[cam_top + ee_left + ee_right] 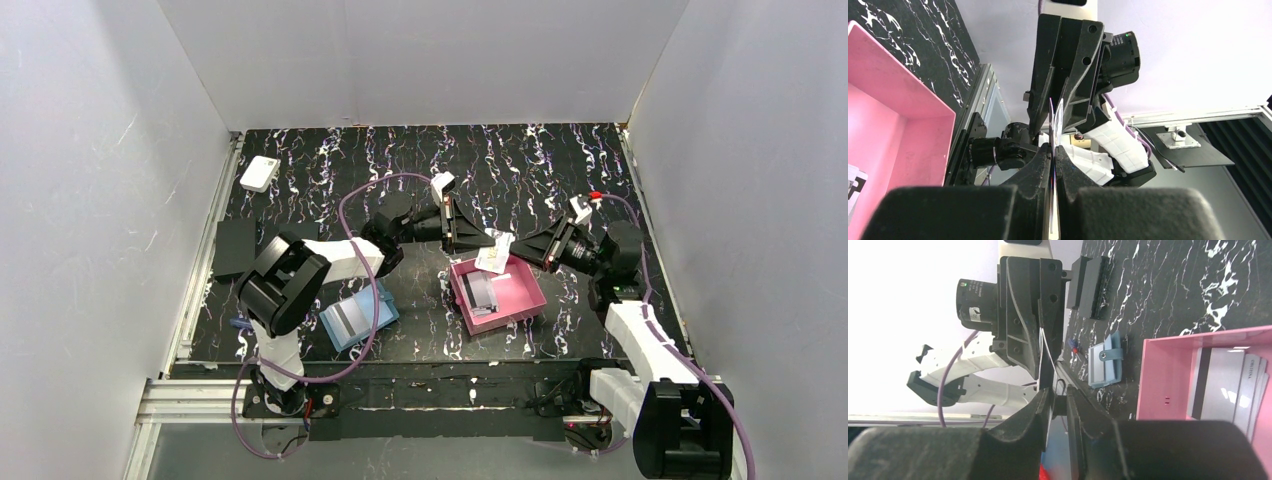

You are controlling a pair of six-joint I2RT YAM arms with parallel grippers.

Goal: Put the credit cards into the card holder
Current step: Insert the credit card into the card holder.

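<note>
Left claw (1054,165) is clenched on a credit card (493,256), its thin pale edge pinched tight between the fingers (1030,172) in that arm's wrist view. It hangs above the far edge of the pink tray (524,292), reaching in from the tray's left. Right claw (1057,402) faces it nose to nose from the tray's right, with the same card running edge-on between its fingers. A narrow gap shows there, and I cannot tell whether it grips the card or only brackets it. The card is off the surface (560,170), tilted, over the tray's far rim. More credit cards (481,293), grey with a dark stripe, lie fanned flat inside the tray, toward its left side. The card holder (358,315) lies on the surface well to the left of the tray, apart from both claws
</note>
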